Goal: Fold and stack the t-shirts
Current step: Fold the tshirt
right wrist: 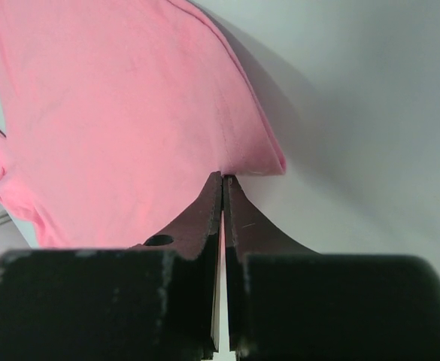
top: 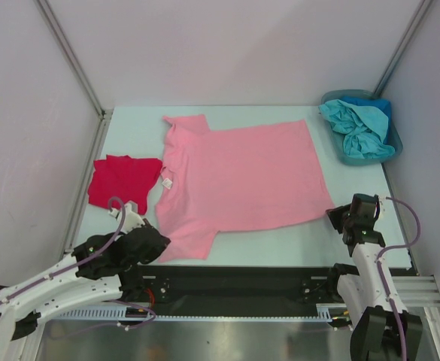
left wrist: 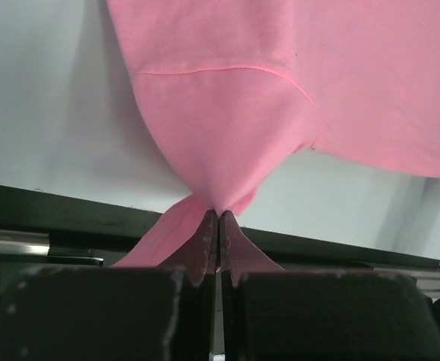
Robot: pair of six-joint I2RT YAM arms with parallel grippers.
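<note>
Pink t-shirt (top: pixel 238 180): spread flat, unfolded, mid-tabletop (top: pixel 280 244); its fold looks barely begun. Teal and blue t-shirts (top: pixel 355 128): crumpled in basket (top: pixel 394 147), far right, not yet folded. Red t-shirt (top: pixel 125 180): compact, seemingly folded, left of the pink t-shirt. Left gripper (left wrist: pixel 218 214), right gripper (right wrist: pixel 223 179): jaws pinched onto the pink t-shirt's near corners.

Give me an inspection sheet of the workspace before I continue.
Surface: pale table, no spills seen.
Job's things: pink t-shirt spread flat; red t-shirt folded on its left; teal and blue shirts crumpled in a bin, far right.
Clutter: nothing seen.
Grippers: left gripper shut on the pink t-shirt's near left sleeve; right gripper shut on its near right corner.
Cables: one cable along each arm.
Surroundings: white walls, metal frame posts.
</note>
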